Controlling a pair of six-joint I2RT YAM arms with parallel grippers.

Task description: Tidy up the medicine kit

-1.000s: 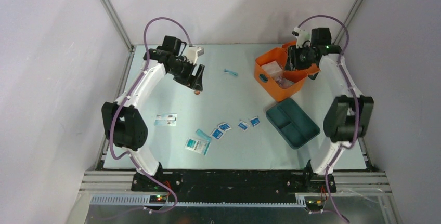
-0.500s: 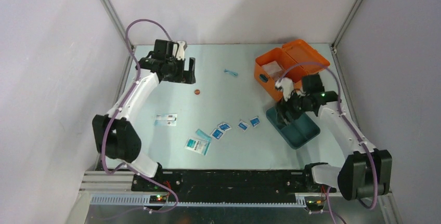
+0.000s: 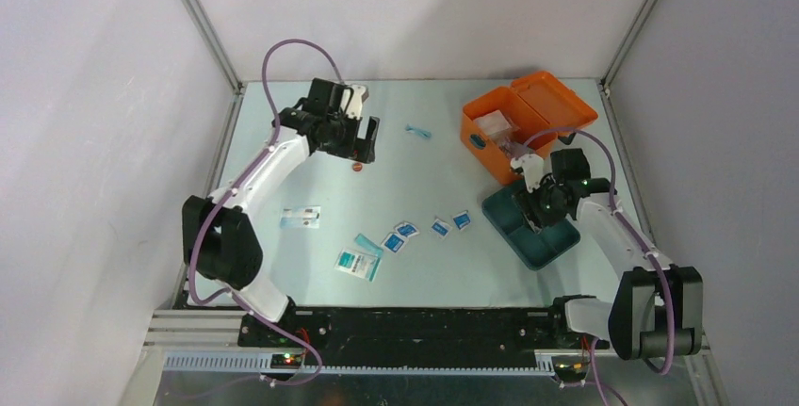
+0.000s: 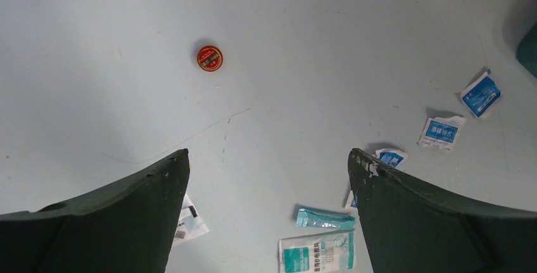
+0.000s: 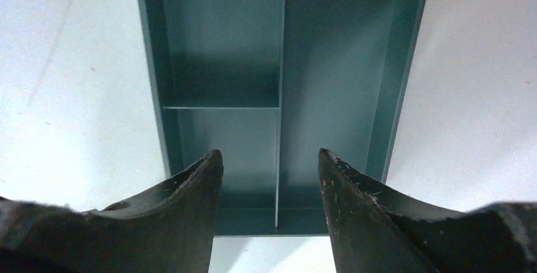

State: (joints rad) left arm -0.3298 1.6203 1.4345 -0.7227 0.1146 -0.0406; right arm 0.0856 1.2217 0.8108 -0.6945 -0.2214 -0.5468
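Top external view first: my left arm folds at its elbow by the left wall and stretches its white forearm up toward the far left part of the table (image 3: 424, 180). The wrist is bent so the left gripper (image 4: 269, 159) points down at the surface. On the left wrist camera its jaws are spread wide with nothing between them, only tabletop and a couple of teal packets below. A small red tin (image 4: 209, 57) lies just ahead of the fingertips, clear of both.

My right arm has its elbow low at the near right corner. Its forearm slants inward and away from me, ending with the right gripper (image 5: 269, 156) angled down over the teal tray (image 3: 556, 248). On the right wrist camera the two fingers stand apart, hanging over the near end of the tray with its long divider running between them. I see nothing gripped.

The medicine kit is in two pieces on the right side of the table. The orange case (image 3: 497, 154) sits at the far right with its lid (image 3: 551, 100) thrown open behind it and some pale packets inside. The tray lies on the table just in front of the case, out of it, with all its compartments bare.

Several blue-white sachets (image 3: 407, 230) sit in a loose row mid-table, a larger teal-and-white packet (image 3: 357, 263) lies nearer me, and a clear packet (image 3: 301, 218) is off to the left.
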